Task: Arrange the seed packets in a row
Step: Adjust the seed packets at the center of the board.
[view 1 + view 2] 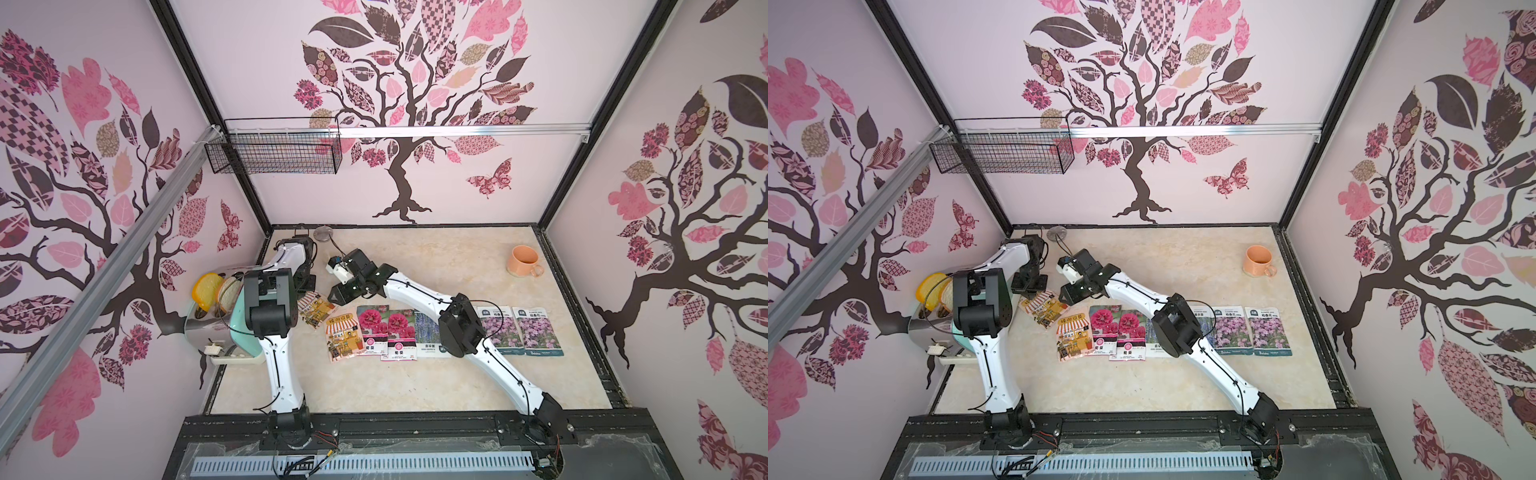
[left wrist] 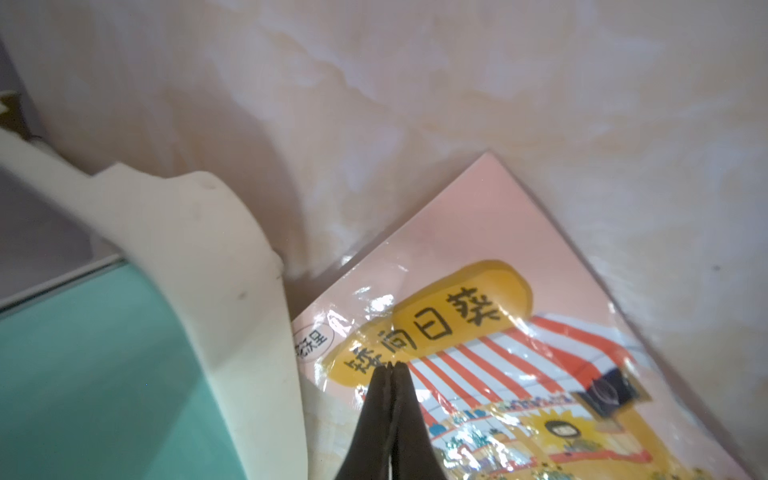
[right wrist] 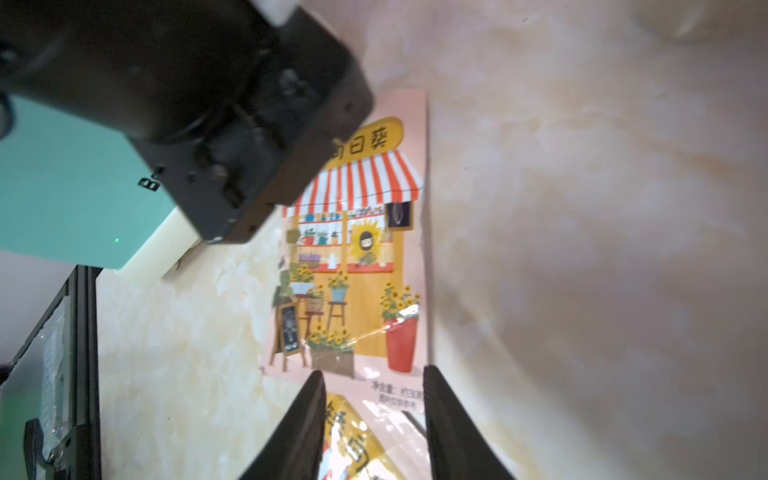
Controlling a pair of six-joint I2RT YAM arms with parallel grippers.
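step in hand: aligning stray orange packet (image 1: 315, 309), lying tilted just beside toaster (image 1: 203, 332), short of row (image 1: 398, 332). left tool (image 2: 392, 365) closed, tips seemingly pressing its print. right tool (image 3: 374, 376) part-spread, empty, above its lower end. next: slide away from toaster, square up against row's end.

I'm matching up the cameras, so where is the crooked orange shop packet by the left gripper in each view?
Both top views: orange shop packet askew, left of the row.
Left wrist: packet under the shut left gripper.
Right wrist: packet ahead of the open right gripper.
Shared landmark: mint-green toaster.
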